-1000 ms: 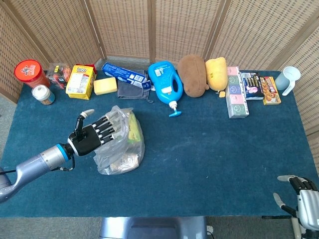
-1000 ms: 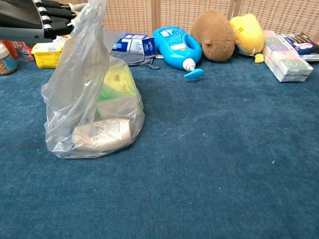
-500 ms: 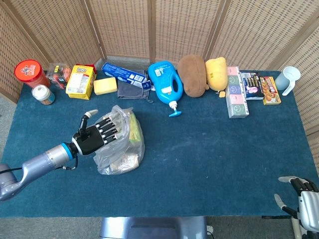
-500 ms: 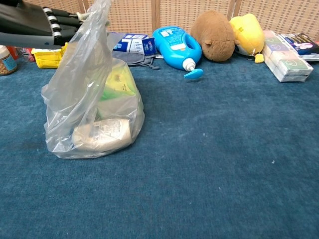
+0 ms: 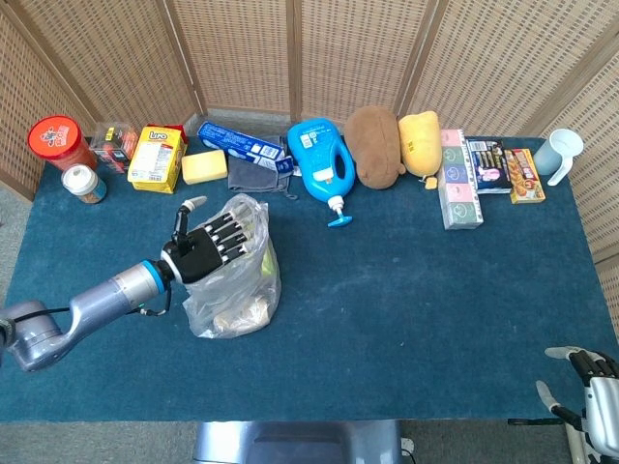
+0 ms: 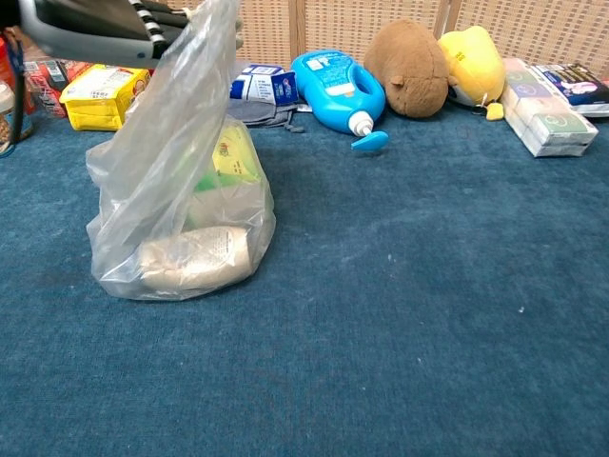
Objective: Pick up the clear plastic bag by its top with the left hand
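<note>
Overhead, left hand (image 5: 205,253) sits left of centre over the top of the bag (image 5: 237,290), fingers spread across the plastic, thumb up; can't tell if it has a grip. Right hand (image 5: 592,391) at lower right corner, fingers apart, nothing in it. Bottle (image 5: 323,166) upper centre.

Chest cam: bag top runs up to left hand at upper left; bag bottom rests on the table (image 6: 419,314).

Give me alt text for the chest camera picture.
The left hand reaches the top of a clear plastic bag standing on the blue table, packaged items inside. Behind are a blue detergent bottle and plush toys.
</note>
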Controlling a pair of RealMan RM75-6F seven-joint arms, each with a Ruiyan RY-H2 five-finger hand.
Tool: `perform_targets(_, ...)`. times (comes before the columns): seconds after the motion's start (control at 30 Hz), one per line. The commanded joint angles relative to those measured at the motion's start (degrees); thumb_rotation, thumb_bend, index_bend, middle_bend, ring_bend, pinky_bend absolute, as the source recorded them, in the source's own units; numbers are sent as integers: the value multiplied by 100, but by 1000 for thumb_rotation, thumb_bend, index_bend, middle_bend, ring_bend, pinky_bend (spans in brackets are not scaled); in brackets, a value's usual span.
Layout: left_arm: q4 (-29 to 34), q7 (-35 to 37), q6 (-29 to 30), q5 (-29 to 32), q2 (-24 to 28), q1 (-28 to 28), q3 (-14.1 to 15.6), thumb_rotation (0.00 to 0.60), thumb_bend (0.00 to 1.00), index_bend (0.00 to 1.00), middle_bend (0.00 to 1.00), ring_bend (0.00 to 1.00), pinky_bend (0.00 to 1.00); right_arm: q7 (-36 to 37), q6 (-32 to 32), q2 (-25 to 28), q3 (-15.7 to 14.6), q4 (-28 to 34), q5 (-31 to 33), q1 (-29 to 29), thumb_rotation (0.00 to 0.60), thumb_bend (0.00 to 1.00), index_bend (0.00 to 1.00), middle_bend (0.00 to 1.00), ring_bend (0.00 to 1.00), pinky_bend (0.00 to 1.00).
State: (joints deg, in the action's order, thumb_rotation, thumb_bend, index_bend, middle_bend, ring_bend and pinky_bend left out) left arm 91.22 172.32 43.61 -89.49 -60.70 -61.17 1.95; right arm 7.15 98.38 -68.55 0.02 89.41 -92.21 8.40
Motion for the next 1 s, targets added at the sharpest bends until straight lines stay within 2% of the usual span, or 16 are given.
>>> perform_targets(0.03,-63,33,-169,185,-79,-53,-153,49,412,0,8,0,385,-3,20,10,3,8,-12,9,598,289,376,408,358,253)
perform_targets(0.27,-96,-106,-418,616,-169,49,-480,50,417,0,17,0,414,14,59,30,9,19,-11,40,597,289,376,409,358,253)
perform_targets(0.47,-56,-101,-109,465,-246,307,-705,52,420,0,33,3,425,8,55,34,19,35,-40,30,598,289,376,409,358,253)
perform_targets(0.67,-2,-31,42,300,-252,412,-823,55,421,1,102,67,465,1,72,37,25,48,-57,34,598,289,376,409,358,253)
perform_targets(0.8,-18,173,225,-24,-293,466,-778,58,421,76,199,190,568,9,99,49,22,46,-56,57,599,288,376,408,358,253)
perform_targets(0.87,10,265,40,-441,-199,310,-576,61,419,97,262,253,613,15,130,57,24,53,-77,67,600,289,376,409,358,252)
perform_targets(1.0,-97,557,189,-769,-144,199,-357,51,418,104,291,279,629,17,135,67,23,59,-86,73,599,289,375,409,358,252)
